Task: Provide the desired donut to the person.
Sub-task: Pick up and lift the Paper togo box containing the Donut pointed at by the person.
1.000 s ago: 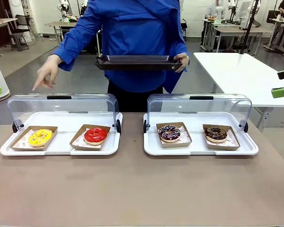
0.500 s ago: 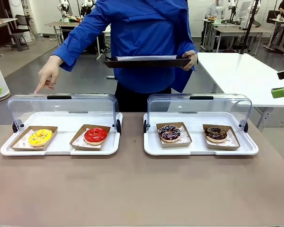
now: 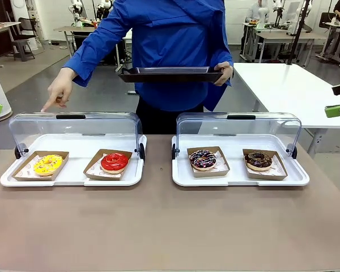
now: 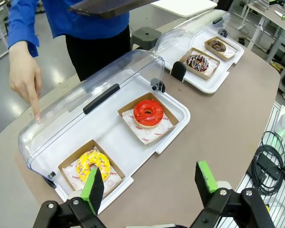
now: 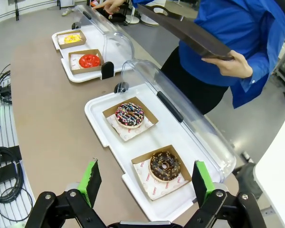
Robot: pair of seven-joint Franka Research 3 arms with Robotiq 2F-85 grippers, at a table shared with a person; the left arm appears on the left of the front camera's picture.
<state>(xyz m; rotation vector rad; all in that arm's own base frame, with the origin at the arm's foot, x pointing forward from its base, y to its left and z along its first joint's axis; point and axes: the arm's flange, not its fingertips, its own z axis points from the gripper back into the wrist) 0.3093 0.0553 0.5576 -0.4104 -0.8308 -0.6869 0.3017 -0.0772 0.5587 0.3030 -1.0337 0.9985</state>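
Four donuts: I am watching them sitting in paper trays under two rolled-back clear covers, and I am reading the table from my left to my right.
Pointing hand (image 3: 59, 90): over the last second it is changing from a loose spread of fingers to one forefinger, which is now touching the top of the left cover (image 3: 73, 126).
Meaning: I am taking this as the person (image 3: 170, 45) choosing. The fingertip is resting above the far-left tray, so I am judging the yellow donut (image 3: 47, 164) to be the one wanted, with no pick started yet.
Left gripper (image 4: 148, 180): its jaws are standing fully apart and holding nothing, and it is hovering over the table on my side of the left cover.
Yellow donut to left gripper: in the left wrist view the donut is lying just beyond the left green pad (image 4: 92, 187), apart from it, at the open front.
Red donut (image 3: 114, 161): it is sitting just beside the yellow one, to its right.
Dark tray (image 3: 167, 74): the person's other hand (image 3: 224, 72) is holding it level again after a tilt, and I am guessing it is waiting for the donut.
Right case (image 3: 241, 182): the sprinkled donut (image 3: 203, 159) and the chocolate donut (image 3: 258, 160) are lying untouched.
Right gripper (image 5: 145, 183): it is also gaping wide and empty, hanging near the right case's front edge, well apart from the yellow donut.
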